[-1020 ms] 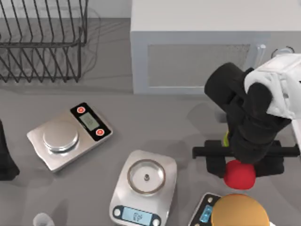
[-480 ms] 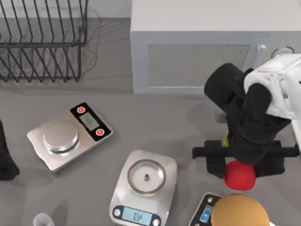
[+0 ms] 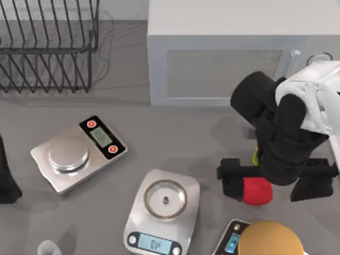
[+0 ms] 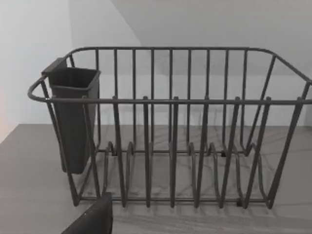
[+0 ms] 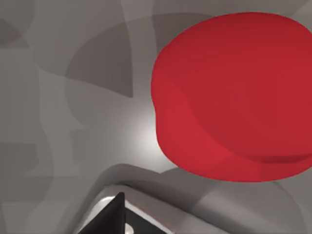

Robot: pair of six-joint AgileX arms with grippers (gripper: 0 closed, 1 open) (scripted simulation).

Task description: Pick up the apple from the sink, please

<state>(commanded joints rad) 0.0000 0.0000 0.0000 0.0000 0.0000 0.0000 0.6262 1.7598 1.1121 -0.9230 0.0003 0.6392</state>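
Though scale displays glow, nothing legible.

Rendered kitchen counter scene. Grey table (image 3: 159, 143) carries kitchen gear: wire dish rack (image 3: 48, 48) at the far left corner, with a dark cutlery cup (image 4: 73, 117) hung on its rim; grey-white microwave (image 3: 228, 53) along the far edge toward the right. Three digital kitchen scales: one (image 3: 79, 154) left of centre, one (image 3: 162, 212) at the near edge mid-table, one (image 3: 231, 241) near the right corner under a tan disc (image 3: 271, 239). Pale sink rim (image 3: 336, 154) at the right edge. Plain light wall behind the rack.
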